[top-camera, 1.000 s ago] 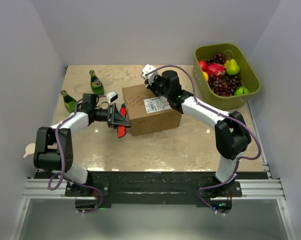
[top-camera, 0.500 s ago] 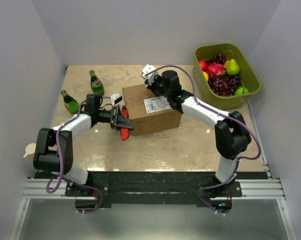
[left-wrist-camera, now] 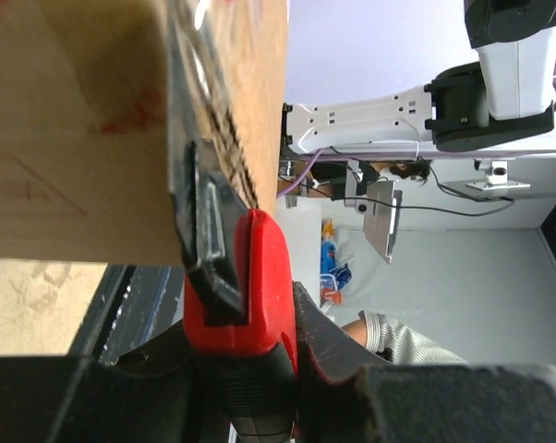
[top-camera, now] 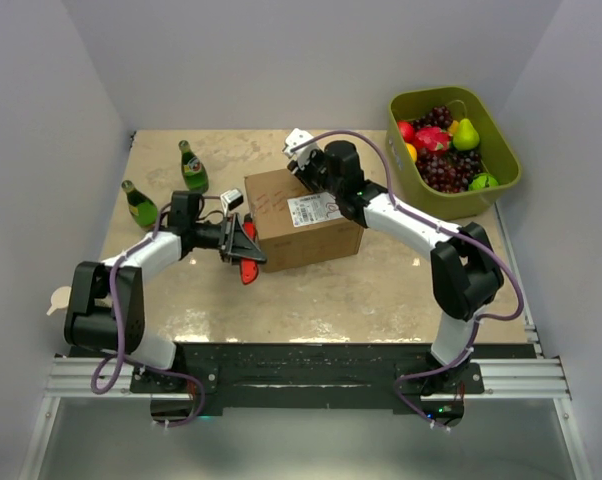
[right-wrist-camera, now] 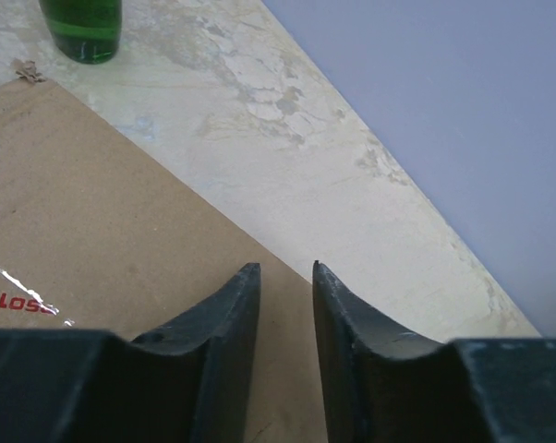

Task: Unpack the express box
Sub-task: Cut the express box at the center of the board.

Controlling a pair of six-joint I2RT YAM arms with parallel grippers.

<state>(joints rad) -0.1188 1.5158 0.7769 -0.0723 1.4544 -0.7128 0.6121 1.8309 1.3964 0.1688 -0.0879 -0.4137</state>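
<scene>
The express box (top-camera: 306,230), brown cardboard with a white label (top-camera: 314,208) on top, stands mid-table. My left gripper (top-camera: 243,243) is shut on a red box cutter (top-camera: 247,268) at the box's left face. In the left wrist view the cutter (left-wrist-camera: 250,286) sits between my fingers and its blade (left-wrist-camera: 181,138) lies along the edge of the box (left-wrist-camera: 84,129). My right gripper (top-camera: 299,175) rests over the box's rear top edge. In the right wrist view its fingers (right-wrist-camera: 285,269) stand slightly apart with only cardboard (right-wrist-camera: 93,231) behind the gap.
Two green bottles (top-camera: 192,167) (top-camera: 138,204) stand left of the box; one bottle (right-wrist-camera: 82,28) shows in the right wrist view. An olive-green tub (top-camera: 504,150) of fruit sits at the back right. Walls enclose the table on three sides.
My left arm has moved the cutter only a little, still at the box's left side. The right arm has stayed where it was.
</scene>
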